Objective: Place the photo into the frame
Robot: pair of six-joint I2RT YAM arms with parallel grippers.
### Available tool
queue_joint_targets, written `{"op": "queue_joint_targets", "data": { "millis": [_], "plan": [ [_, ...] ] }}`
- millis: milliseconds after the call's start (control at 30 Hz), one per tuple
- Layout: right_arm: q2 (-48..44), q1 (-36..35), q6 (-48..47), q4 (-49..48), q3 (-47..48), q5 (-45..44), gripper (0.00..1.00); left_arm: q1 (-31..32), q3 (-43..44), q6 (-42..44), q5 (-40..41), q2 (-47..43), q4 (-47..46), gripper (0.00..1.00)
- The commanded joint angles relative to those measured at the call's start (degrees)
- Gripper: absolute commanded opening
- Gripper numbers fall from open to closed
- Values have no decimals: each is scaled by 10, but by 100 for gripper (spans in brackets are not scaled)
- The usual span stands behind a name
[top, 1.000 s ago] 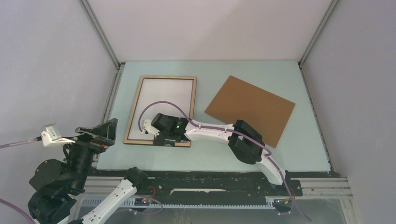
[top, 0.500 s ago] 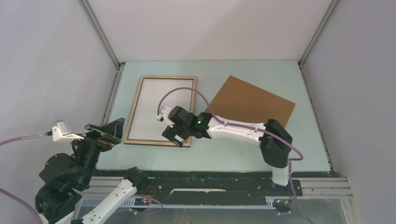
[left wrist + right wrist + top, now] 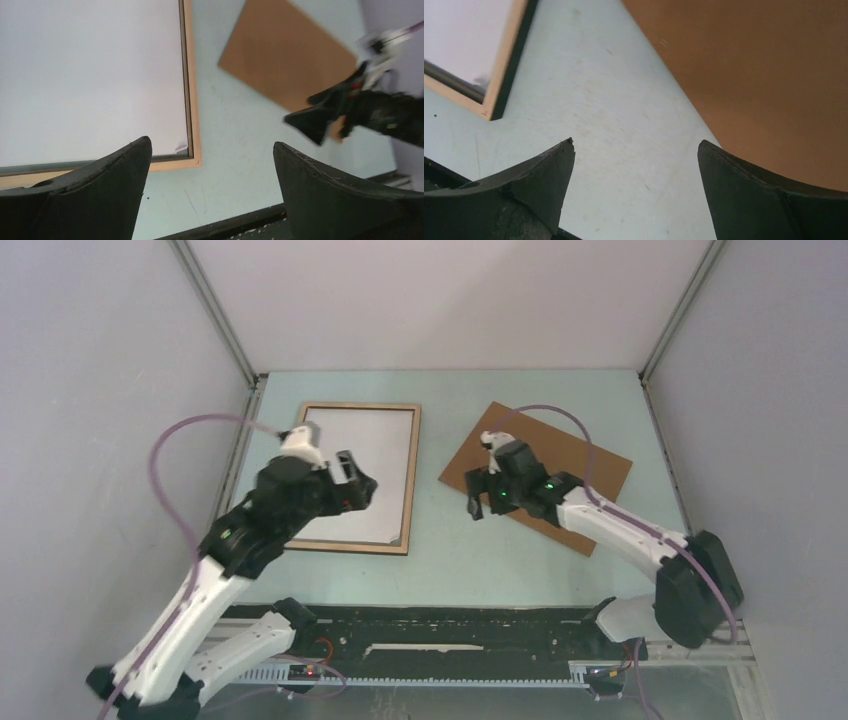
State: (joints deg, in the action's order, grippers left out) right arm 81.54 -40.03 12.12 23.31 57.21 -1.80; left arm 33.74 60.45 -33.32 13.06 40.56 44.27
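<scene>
Photo [image 3: 368,445] lay white side up inside the frame [image 3: 412,472]; left gripper [image 3: 211,150] hovered spread above it, right gripper [image 3: 636,145] spread over the left edge of the backing board [image 3: 575,460], likely to fetch it.

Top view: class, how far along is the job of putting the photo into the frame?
Done, apparently: the photo lies white side up inside the frame. In hand: nothing; both the left gripper, over the frame, and the right gripper, at the brown board's edge, are open. Left: perhaps fitting that board.
</scene>
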Motion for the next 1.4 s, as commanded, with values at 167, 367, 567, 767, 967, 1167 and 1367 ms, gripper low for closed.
{"op": "queue_joint_targets", "data": {
  "millis": [167, 367, 567, 767, 967, 1167, 1367],
  "plan": [
    [-185, 282, 163, -15, -157, 86, 100, 66, -10, 44, -19, 230, -145, 100],
    [-199, 533, 217, 4, -211, 199, 100, 94, 87, 73, -26, 431, -236, 100],
    [-219, 650, 229, -3, -255, 199, 100, 94, 291, 108, -28, 663, -231, 100],
    [-216, 685, 203, -3, -261, 147, 100, 91, 413, 143, 2, 781, -198, 100],
    [-171, 703, 182, -30, -261, 150, 94, 74, 422, 138, -3, 815, -198, 100],
    [-120, 703, 184, -67, -261, 196, 90, 45, 431, 109, -61, 841, -191, 100],
    [-92, 703, 179, -81, -261, 218, 89, 38, 435, 92, -90, 856, -189, 100]
  ]
}}
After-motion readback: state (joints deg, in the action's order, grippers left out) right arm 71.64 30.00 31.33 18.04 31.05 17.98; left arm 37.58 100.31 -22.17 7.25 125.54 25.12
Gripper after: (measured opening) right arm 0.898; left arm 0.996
